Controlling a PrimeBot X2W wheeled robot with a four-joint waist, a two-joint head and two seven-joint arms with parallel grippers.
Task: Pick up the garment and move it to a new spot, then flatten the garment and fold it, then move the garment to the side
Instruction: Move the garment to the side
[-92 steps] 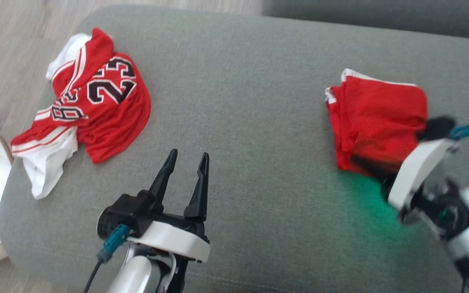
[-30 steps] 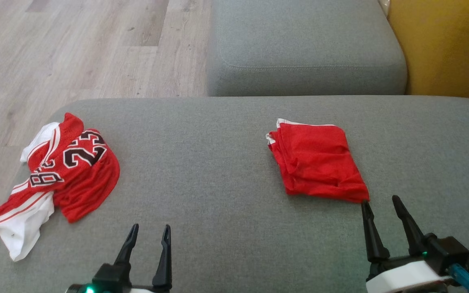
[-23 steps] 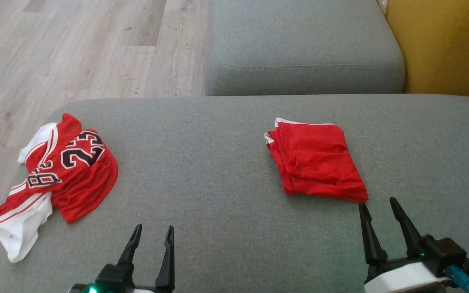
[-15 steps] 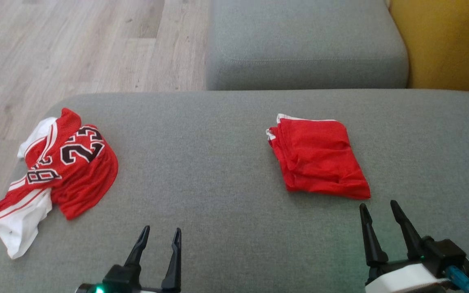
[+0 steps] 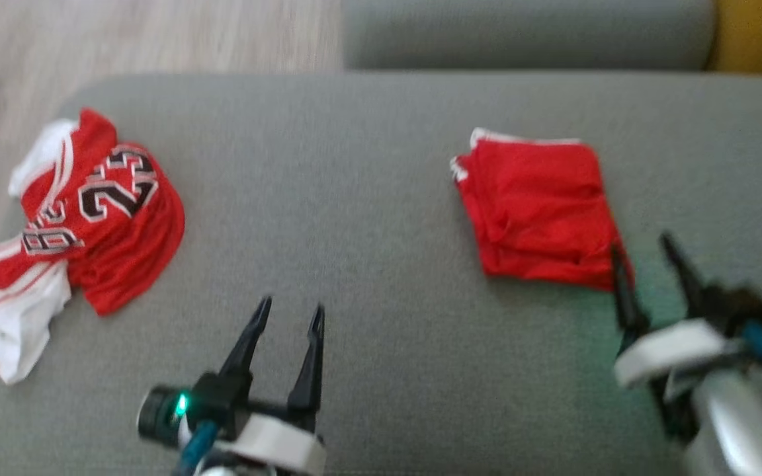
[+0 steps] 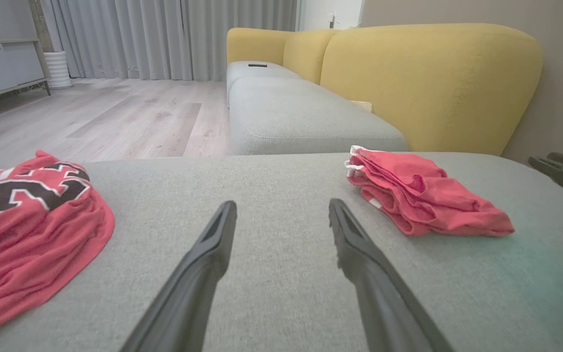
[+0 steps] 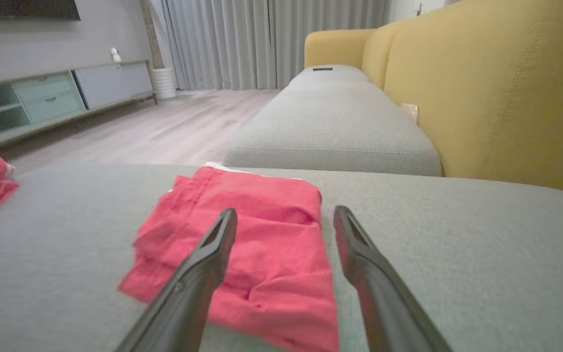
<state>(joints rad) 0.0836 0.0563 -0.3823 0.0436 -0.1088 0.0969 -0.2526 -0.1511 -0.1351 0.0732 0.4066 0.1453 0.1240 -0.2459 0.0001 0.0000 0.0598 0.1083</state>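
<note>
Near the front edge of the gray sofa cushion (image 5: 354,198), the left pincer (image 5: 292,305) and the right pincer (image 5: 639,242) both stand wide and hold nothing. The tips of the right one are just at the near right corner of the folded red garment (image 5: 540,211), which lies on the right half of the cushion; the crumpled jersey (image 5: 100,218) lies at the left edge. Behind the far edge are a second gray cushion (image 5: 520,33) and a wooden floor (image 5: 156,33).
</note>
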